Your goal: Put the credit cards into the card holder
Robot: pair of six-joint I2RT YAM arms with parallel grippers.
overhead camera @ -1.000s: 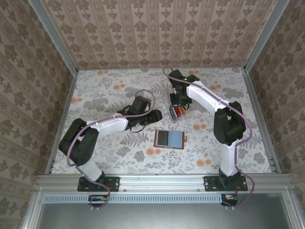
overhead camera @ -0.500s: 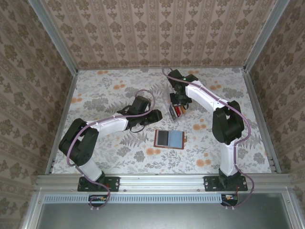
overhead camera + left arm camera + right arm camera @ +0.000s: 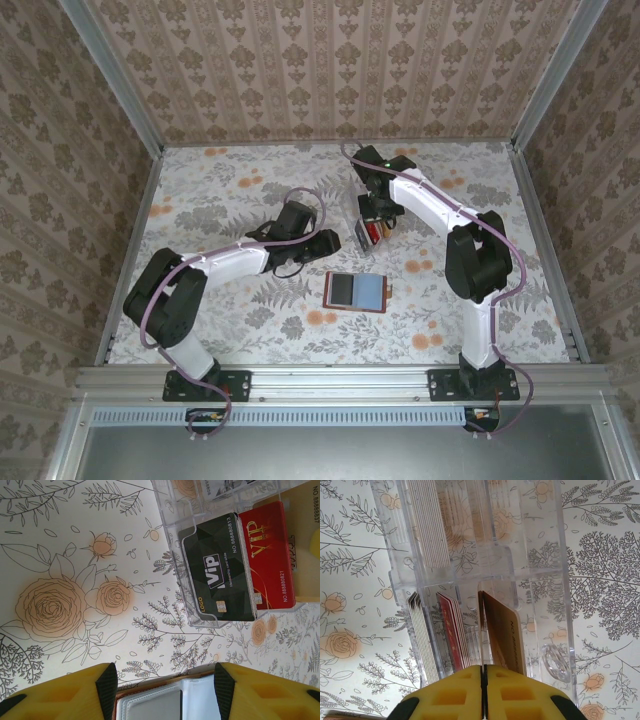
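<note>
Fingers of the right arm (image 3: 455,695) press together beside a gold card (image 3: 506,635).

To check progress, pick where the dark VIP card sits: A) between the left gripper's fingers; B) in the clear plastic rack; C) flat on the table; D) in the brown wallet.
B: the dark VIP card sits in the clear plastic rack, overlapping the red VIP card.

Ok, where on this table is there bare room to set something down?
Bare cloth: the far-left corner beyond the left arm; the near strip between the card holder and the rail; the patch between holder and right arm. Crowded: the middle, where left tool, clear card stand and card holder sit close.
</note>
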